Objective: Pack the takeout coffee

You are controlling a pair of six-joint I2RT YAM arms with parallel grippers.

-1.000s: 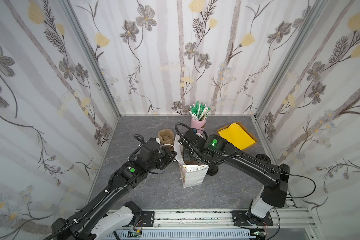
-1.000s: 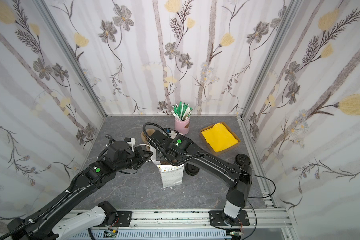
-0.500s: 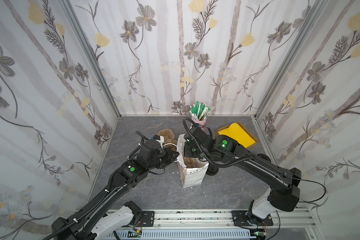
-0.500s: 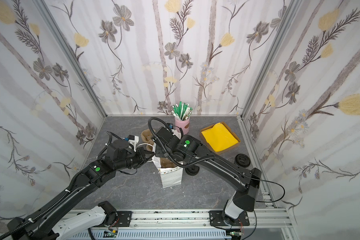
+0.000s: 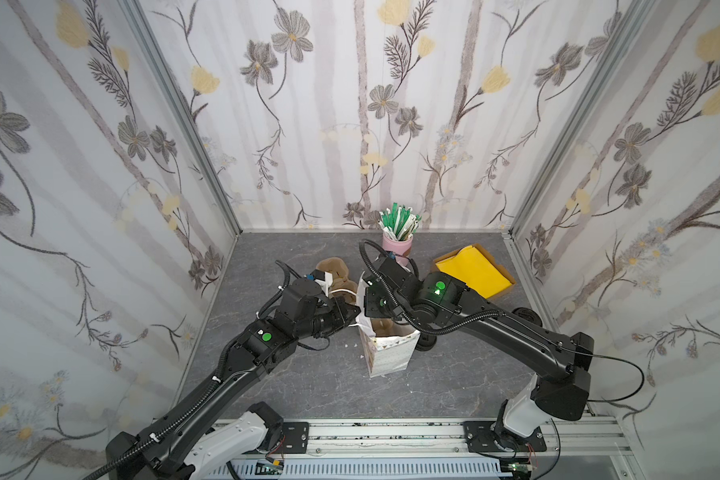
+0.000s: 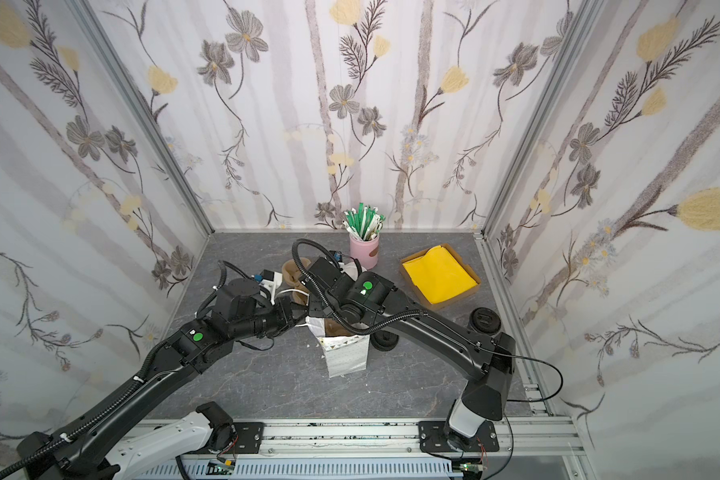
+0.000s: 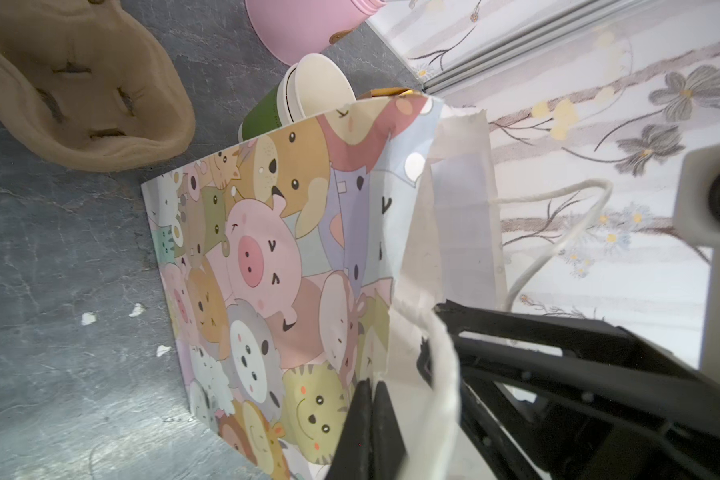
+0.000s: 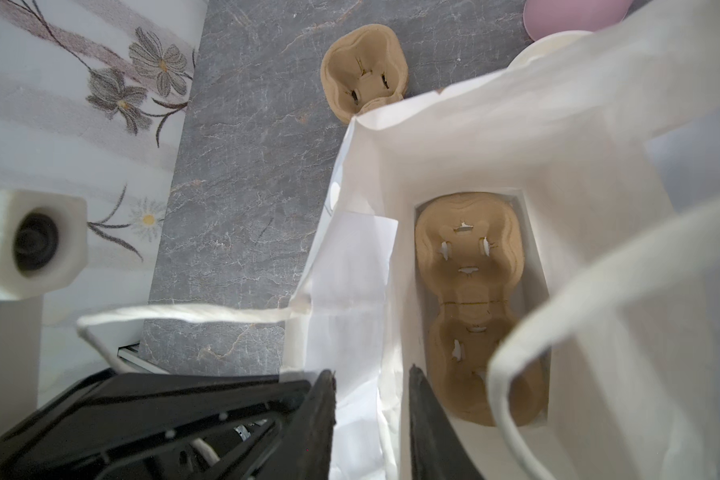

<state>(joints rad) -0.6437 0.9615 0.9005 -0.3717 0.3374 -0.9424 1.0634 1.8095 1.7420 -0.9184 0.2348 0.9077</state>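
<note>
On the grey table (image 5: 308, 386), my left gripper (image 7: 371, 390) clenched on the rim of the paper bag (image 5: 387, 353), right gripper (image 8: 371, 376) spread above its moulded pulp tray (image 8: 470, 291).

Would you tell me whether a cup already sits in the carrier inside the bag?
No, both wells of the cardboard carrier inside the bag are empty.
</note>
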